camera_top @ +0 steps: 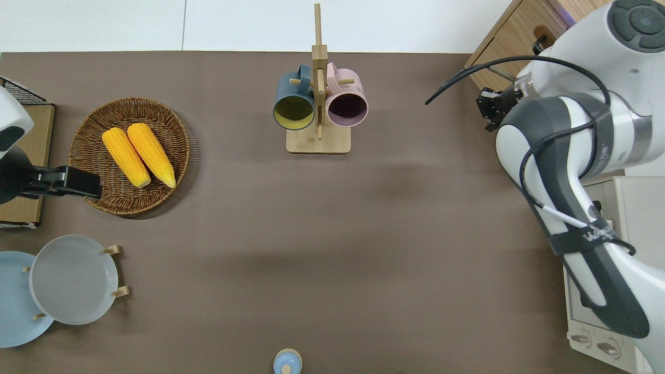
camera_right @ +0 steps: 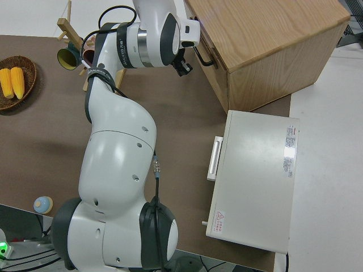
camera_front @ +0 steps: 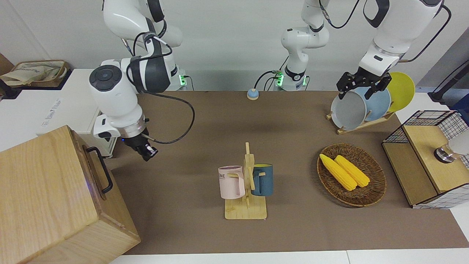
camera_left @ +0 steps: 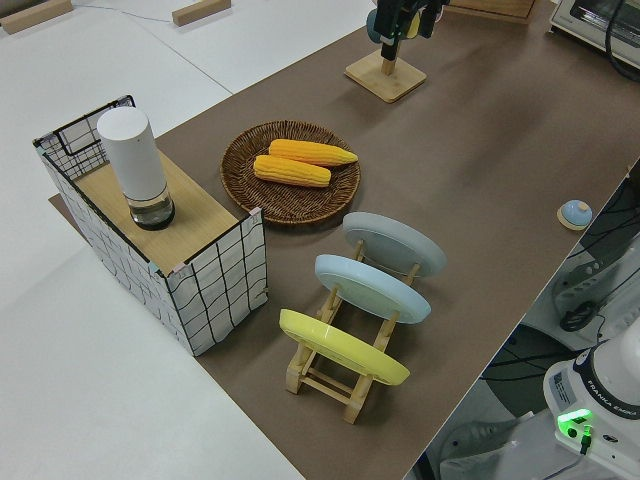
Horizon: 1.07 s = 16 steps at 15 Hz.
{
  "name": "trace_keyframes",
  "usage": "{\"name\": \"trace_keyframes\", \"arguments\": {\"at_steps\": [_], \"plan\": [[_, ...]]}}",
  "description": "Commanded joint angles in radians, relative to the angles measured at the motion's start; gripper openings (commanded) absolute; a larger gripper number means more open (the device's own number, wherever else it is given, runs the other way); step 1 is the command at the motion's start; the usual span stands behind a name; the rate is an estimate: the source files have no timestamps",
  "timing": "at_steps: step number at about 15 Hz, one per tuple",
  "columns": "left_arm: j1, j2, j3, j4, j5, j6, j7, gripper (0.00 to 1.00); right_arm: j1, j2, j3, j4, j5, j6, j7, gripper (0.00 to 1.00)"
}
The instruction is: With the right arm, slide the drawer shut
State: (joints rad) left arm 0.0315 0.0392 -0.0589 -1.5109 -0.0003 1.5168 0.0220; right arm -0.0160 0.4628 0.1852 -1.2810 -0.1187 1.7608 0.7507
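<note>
Here we see the drawer, at the right arm's end of the surface, nearly flush in its cabinet; stiff wood, it should slide under a push beside the handle. Our right gripper hangs near it, jaws shut. The mug rack stands well apart; nothing blocks. The left arm is parked.

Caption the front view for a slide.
Right gripper hangs beside the cabinet's black handle; drawer looks pushed in; left arm parked.

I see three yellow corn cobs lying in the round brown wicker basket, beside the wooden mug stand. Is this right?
Not quite: the round brown wicker basket holds two yellow corn cobs, not three, as the overhead view shows. It does lie beside the wooden mug stand.
</note>
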Motion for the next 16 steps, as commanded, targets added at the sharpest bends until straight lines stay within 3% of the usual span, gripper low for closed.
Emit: {"name": "trace_keyframes", "arguments": {"at_steps": [1, 4, 7, 10, 13, 16], "plan": [[0.005, 0.011, -0.007, 0.026, 0.017, -0.020, 0.010, 0.99, 0.056, -0.049, -0.007, -0.012, 0.019, -0.040, -0.054, 0.000], [0.005, 0.011, -0.007, 0.024, 0.017, -0.020, 0.010, 0.99, 0.093, -0.114, -0.009, -0.063, 0.020, -0.101, -0.123, 0.000], [0.005, 0.011, -0.007, 0.024, 0.017, -0.020, 0.010, 0.99, 0.097, -0.196, -0.026, -0.138, 0.077, -0.109, -0.229, 0.000], [0.005, 0.011, -0.007, 0.024, 0.017, -0.020, 0.010, 0.99, 0.111, -0.274, -0.094, -0.207, 0.140, -0.107, -0.339, 0.000], [0.005, 0.011, -0.007, 0.024, 0.017, -0.020, 0.009, 0.99, 0.160, -0.343, -0.194, -0.271, 0.140, -0.109, -0.477, 0.000], [0.005, 0.011, -0.007, 0.026, 0.017, -0.020, 0.010, 0.99, 0.183, -0.383, -0.256, -0.314, 0.137, -0.103, -0.592, 0.000]]}}
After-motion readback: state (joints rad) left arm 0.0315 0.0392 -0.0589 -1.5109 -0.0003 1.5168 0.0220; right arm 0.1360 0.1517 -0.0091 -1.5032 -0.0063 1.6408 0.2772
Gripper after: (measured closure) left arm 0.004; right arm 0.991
